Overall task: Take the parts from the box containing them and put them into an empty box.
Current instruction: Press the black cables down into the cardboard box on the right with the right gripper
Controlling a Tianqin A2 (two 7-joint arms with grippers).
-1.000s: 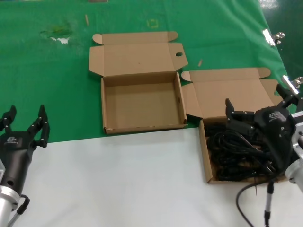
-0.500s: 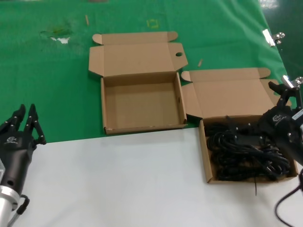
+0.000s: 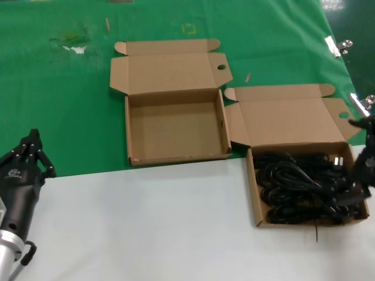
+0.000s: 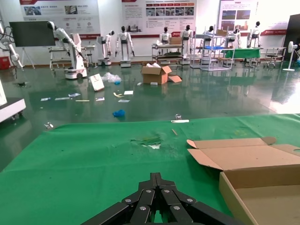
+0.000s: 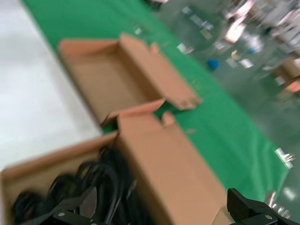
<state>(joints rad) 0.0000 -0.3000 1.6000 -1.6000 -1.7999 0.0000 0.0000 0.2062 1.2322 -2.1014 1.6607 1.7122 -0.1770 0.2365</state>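
Cords, the parts, all lie coiled in the box containing them, just beside the right claw, which spreads wide and holds nothing at the box's outer edge. For a good grasp, it should descend over one bundle's thick middle. An empty box waits right beside the full one toward the left claw, pinched together and idle.
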